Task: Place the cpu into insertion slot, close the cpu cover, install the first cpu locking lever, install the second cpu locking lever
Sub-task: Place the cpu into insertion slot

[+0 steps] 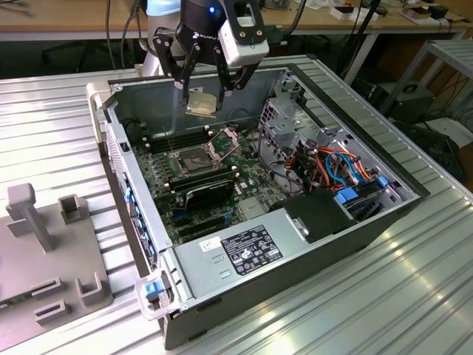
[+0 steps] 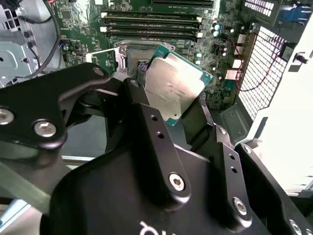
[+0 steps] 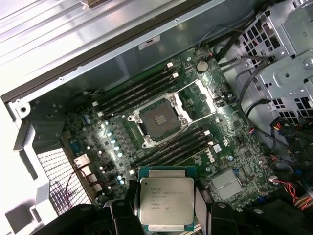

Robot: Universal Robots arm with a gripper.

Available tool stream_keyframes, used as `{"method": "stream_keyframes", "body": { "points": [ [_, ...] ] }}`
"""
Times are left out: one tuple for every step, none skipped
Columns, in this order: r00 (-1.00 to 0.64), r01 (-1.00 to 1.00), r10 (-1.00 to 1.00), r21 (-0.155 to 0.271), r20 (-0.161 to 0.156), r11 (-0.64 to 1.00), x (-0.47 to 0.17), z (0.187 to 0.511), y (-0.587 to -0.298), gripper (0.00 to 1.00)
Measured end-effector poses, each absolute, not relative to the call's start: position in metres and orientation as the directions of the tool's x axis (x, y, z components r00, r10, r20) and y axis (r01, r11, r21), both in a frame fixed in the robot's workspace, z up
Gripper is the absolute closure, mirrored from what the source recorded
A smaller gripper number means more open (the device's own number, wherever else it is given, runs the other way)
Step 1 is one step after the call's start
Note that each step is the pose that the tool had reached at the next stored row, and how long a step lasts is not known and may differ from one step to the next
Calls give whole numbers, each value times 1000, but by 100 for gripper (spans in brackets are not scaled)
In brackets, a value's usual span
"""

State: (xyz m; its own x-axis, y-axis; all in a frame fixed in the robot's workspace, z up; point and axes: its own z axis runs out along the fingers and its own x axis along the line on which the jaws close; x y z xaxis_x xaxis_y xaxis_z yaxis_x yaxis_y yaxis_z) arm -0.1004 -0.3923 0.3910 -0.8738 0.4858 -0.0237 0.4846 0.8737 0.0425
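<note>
My gripper (image 1: 201,95) hangs above the open computer case, shut on the cpu (image 1: 201,104), a flat square chip with a silver top. In both wrist views the cpu (image 3: 165,200) (image 2: 173,85) sits edge-gripped between the two black fingers (image 3: 201,204). The insertion slot (image 3: 159,120) lies bare on the green board, dark inside its silver rim, below and ahead of the chip. In the exterior view the insertion slot (image 1: 194,158) is lower and nearer than the gripper. The cpu cover (image 3: 205,95) stands swung open beside the socket. Thin wire levers (image 3: 188,87) are raised.
Long black memory sticks (image 3: 137,93) flank the socket on both sides. A metal drive cage (image 1: 284,111) and coloured cables (image 1: 336,166) fill the exterior view's right of the case. The labelled power supply (image 1: 251,248) lies at the front. A grey fixture (image 1: 44,244) stands outside the case.
</note>
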Motion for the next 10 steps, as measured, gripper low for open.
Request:
{"method": "stream_keyframes", "body": {
  "points": [
    [-870, 491, 492, 43, -24, 870, -100, 391, -392, 45],
    [-865, 500, 501, 42, -24, 865, -100, 391, -392, 45],
    [-861, 507, 508, 42, -24, 861, -99, 391, -392, 45],
    [-856, 515, 517, 42, -24, 856, -99, 391, -392, 45],
    [-851, 523, 524, 42, -24, 851, -99, 391, -392, 45],
    [-844, 535, 536, 42, -24, 844, -98, 391, -392, 45],
    [-838, 543, 544, 43, -24, 838, -98, 391, -392, 45],
    [-834, 551, 552, 42, -24, 834, -97, 391, -392, 45],
    [-826, 561, 562, 42, -24, 827, -97, 391, -392, 45],
    [-821, 569, 571, 42, -24, 821, -96, 391, -391, 45]
  ]
}}
